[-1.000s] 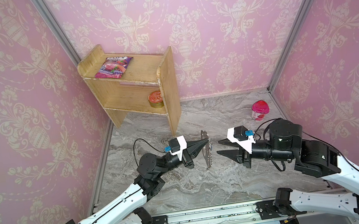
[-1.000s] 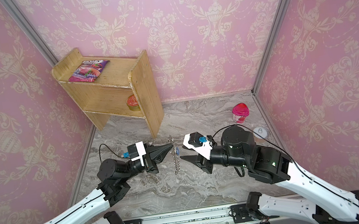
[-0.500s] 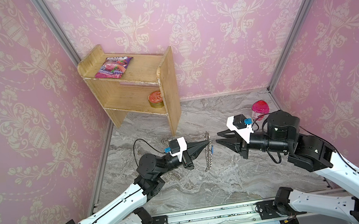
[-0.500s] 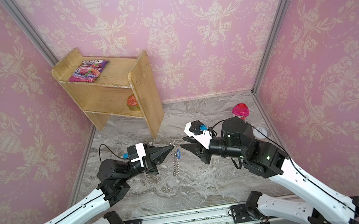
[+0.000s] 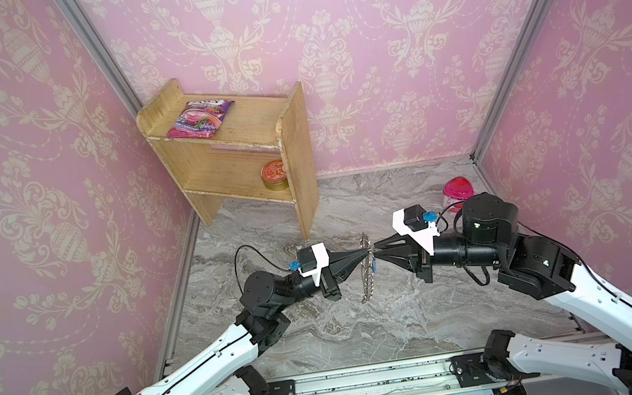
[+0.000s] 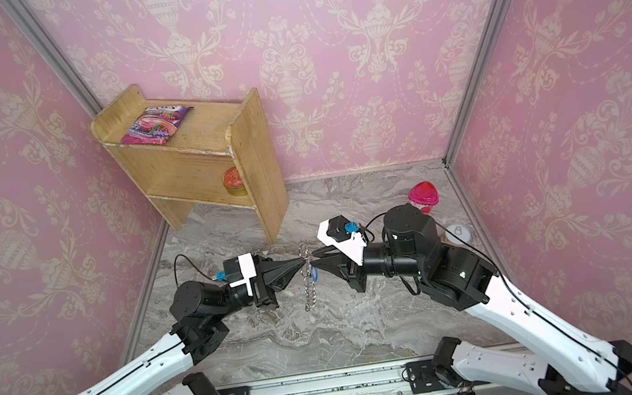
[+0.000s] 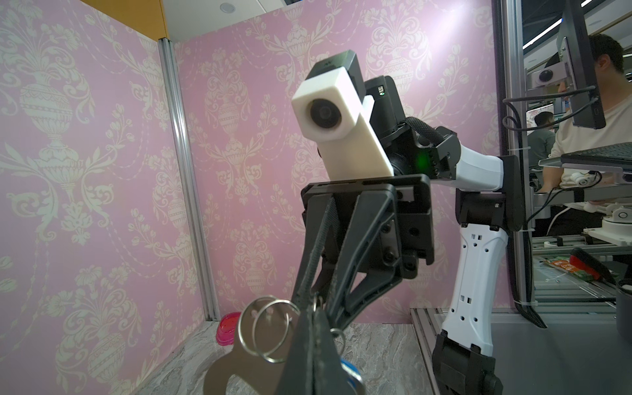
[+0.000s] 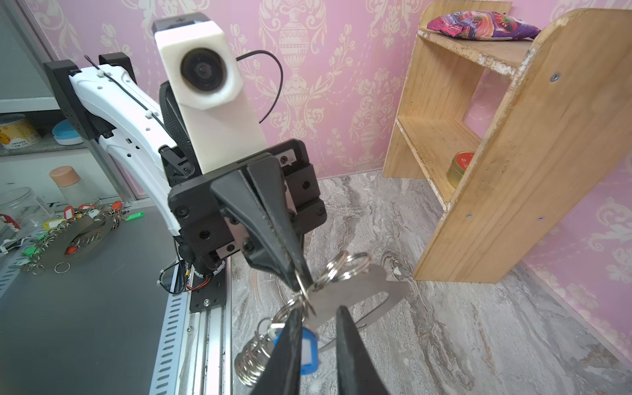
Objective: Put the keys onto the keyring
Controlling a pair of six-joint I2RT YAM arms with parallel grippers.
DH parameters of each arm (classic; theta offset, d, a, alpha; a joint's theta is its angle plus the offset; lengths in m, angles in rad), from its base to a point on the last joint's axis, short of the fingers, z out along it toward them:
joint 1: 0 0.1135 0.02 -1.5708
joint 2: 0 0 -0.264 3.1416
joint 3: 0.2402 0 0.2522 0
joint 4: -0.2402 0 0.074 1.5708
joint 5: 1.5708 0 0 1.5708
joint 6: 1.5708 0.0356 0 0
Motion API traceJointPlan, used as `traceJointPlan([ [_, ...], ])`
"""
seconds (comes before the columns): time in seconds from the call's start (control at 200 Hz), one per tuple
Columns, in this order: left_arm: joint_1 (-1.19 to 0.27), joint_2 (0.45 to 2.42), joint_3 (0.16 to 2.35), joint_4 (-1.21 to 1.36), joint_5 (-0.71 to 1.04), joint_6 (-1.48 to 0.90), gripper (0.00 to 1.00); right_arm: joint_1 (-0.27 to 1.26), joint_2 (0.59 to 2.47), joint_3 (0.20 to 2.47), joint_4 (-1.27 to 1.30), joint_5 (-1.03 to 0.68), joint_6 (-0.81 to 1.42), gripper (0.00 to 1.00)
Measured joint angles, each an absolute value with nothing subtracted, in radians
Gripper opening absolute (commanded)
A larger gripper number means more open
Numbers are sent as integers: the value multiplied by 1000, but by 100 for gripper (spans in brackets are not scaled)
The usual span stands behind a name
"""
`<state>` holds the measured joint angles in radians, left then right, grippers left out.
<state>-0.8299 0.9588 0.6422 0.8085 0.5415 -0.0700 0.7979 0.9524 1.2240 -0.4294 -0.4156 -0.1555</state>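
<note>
Left gripper (image 5: 363, 251) clamps the keyring (image 5: 365, 284) upright in mid-air, presenting its rings (image 8: 345, 265), while the right gripper (image 5: 375, 252), jaws slightly apart, straddles the keys (image 8: 309, 348), apparently readying a pinch.

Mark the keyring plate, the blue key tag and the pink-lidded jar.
keyring plate (image 8: 362, 289), right wrist view, on its flat metal face.
blue key tag (image 8: 310, 355), right wrist view, on its exposed face.
pink-lidded jar (image 5: 457, 188), in a top view, on its lid.
</note>
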Motion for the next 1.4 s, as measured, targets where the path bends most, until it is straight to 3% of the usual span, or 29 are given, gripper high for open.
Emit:
traceJointPlan([
  [0.53, -830, 958, 642, 823, 545, -81, 0, 796, 953, 1211, -395, -458, -136, 5],
  [0.966, -830, 957, 642, 831, 552, -92, 0, 794, 966, 1211, -378, -484, -126, 14],
  [1.201, -830, 957, 642, 831, 553, -93, 0, 794, 967, 1206, -373, -492, -124, 0],
  [1.401, -830, 953, 638, 831, 554, -93, 0, 794, 964, 1199, -365, -503, -122, 0],
])
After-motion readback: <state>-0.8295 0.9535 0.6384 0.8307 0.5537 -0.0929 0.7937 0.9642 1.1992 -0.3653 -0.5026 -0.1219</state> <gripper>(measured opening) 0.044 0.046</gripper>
